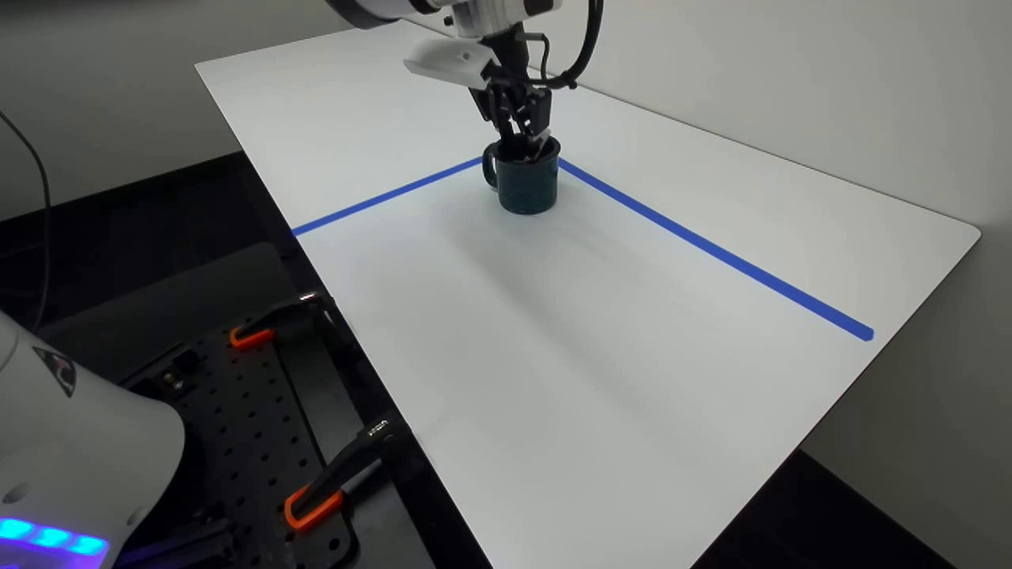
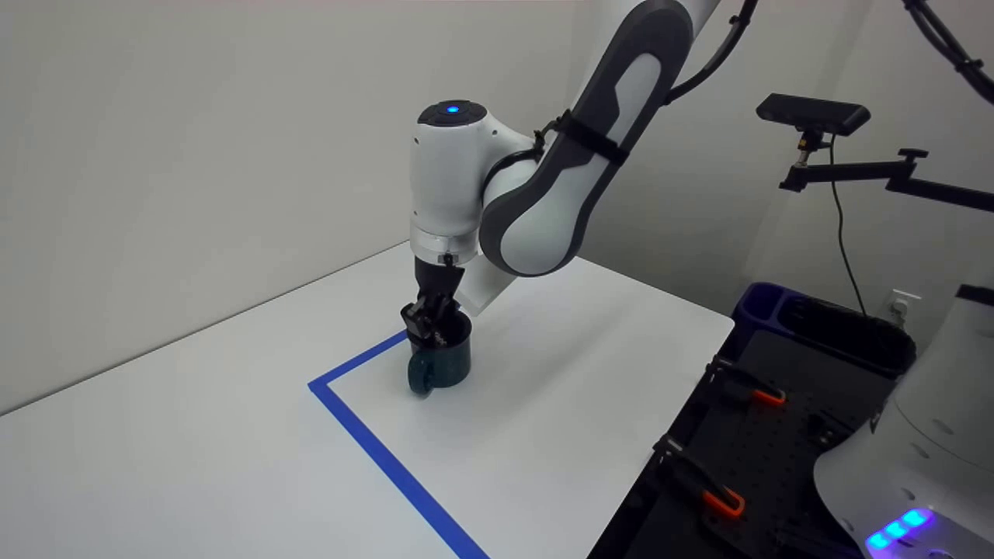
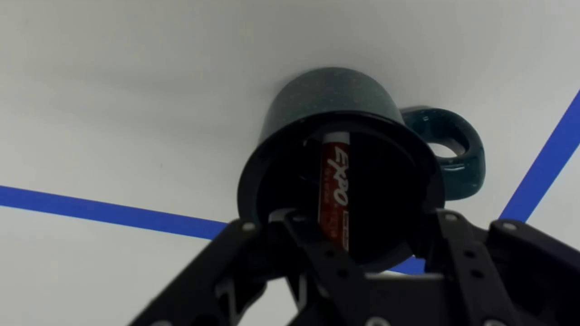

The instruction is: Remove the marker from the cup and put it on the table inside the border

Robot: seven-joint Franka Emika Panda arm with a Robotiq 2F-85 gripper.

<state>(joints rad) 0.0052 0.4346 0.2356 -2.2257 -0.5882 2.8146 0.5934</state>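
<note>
Wrist view: our black 2-fingered gripper (image 3: 364,219) gapes; we judge the slim red plastic marker (image 3: 334,185) light, stiff, slick, best pinched mid-barrel.

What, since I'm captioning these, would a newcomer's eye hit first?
Probably the bright blue tape lines, crossing the smooth white tabletop and meeting in a corner. Just inside that corner stands a round, glossy dark teal mug, the open black gripper at its mouth. The wrist view shows a red cylindrical marker inside.
</note>
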